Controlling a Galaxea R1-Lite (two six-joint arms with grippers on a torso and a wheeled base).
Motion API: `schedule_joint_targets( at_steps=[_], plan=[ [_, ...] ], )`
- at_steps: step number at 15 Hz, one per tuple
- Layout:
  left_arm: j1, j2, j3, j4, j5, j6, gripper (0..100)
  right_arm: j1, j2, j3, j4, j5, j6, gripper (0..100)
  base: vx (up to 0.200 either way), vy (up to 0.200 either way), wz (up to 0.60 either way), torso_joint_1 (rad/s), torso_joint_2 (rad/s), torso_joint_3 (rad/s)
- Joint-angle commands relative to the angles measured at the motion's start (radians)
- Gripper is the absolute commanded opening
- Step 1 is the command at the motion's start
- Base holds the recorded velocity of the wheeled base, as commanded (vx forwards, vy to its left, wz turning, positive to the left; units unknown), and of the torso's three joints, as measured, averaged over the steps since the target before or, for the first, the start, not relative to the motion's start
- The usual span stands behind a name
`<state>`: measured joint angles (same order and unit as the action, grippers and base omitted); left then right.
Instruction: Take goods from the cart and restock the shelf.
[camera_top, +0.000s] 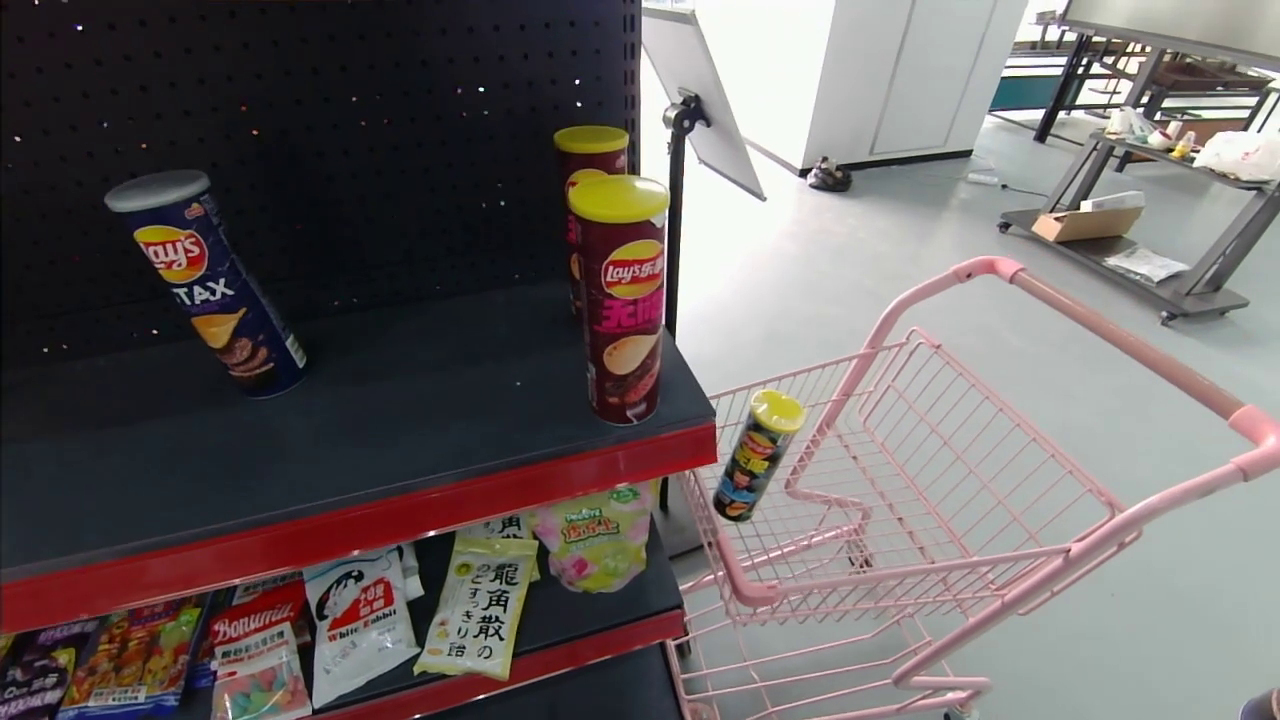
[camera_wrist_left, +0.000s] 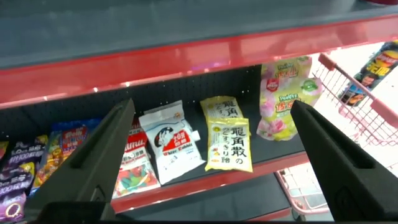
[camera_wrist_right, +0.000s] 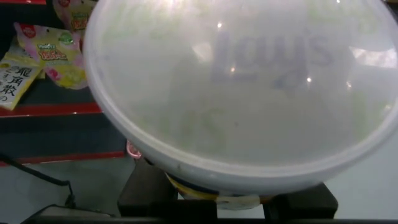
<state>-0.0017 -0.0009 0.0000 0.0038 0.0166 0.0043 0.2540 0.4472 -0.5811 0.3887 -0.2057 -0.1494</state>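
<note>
The right end effector (camera_wrist_right: 222, 198) was closed on a clear-lidded can (camera_wrist_right: 242, 87), its dark fingers (camera_wrist_right: 148, 190) pressing the can's body from both sides just under the lid. The lid sat close against the wrist camera. Behind it lay the floor and the end of the lower shelf (camera_top: 570, 652), so the can appeared to be low down, below the upper shelf (camera_top: 420, 400). The left end effector (camera_wrist_left: 212, 104) was spread wide and held nothing. It faced the bags on the lower shelf.

Judging from this, the step in hand was the carry: one can gripped and not yet placed. The next move called for raising it above the red lip of the upper shelf and standing it upright on the bare stretch between the blue can (camera_top: 210, 290) and the front maroon can (camera_top: 622, 300), without knocking either.

Five cans could be counted. One was in the right end effector, and three stood on the upper shelf: the blue one, the front maroon can and a rear maroon can (camera_top: 590, 150) close behind it. One small can (camera_top: 757, 455) leaned inside the pink cart (camera_top: 985, 266), which stood just beside the shelf end.

On the lower shelf lay one white bag (camera_top: 360, 620), two overlapping pale yellow sachets (camera_top: 480, 610) and two pink-and-green pouches (camera_top: 597, 535). The bags farther along were too crowded to count surely.
</note>
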Motion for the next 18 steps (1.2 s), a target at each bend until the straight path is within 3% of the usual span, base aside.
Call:
schedule_joint_targets(
  at_steps=[1,4,11,16,18],
  plan=[
    [0.000,0.001,0.000,0.001,0.000,0.000,100,0.001,0.005,0.003,0.001,0.000,-0.001,0,0.000,0.000,0.00,0.168,-0.44,-0.266],
    [0.000,0.001,0.000,0.001,0.000,0.000,100,0.001,-0.002,0.012,-0.001,-0.001,-0.015,0,0.000,0.000,0.00,0.106,-0.28,-0.167],
    [0.000,0.001,0.000,0.001,0.000,0.000,100,-0.001,-0.016,0.029,-0.001,-0.006,-0.033,0,0.000,0.000,0.60,0.008,-0.01,-0.006],
    [0.000,0.001,0.000,0.001,0.000,0.000,100,-0.002,-0.114,0.093,-0.002,-0.004,-0.042,0,0.000,0.000,0.00,0.000,0.00,0.000],
    [0.000,0.001,0.000,0.001,0.000,0.002,100,0.002,-0.162,0.104,-0.002,0.005,-0.038,0,0.000,0.200,0.00,0.000,0.00,0.005]
  ],
)
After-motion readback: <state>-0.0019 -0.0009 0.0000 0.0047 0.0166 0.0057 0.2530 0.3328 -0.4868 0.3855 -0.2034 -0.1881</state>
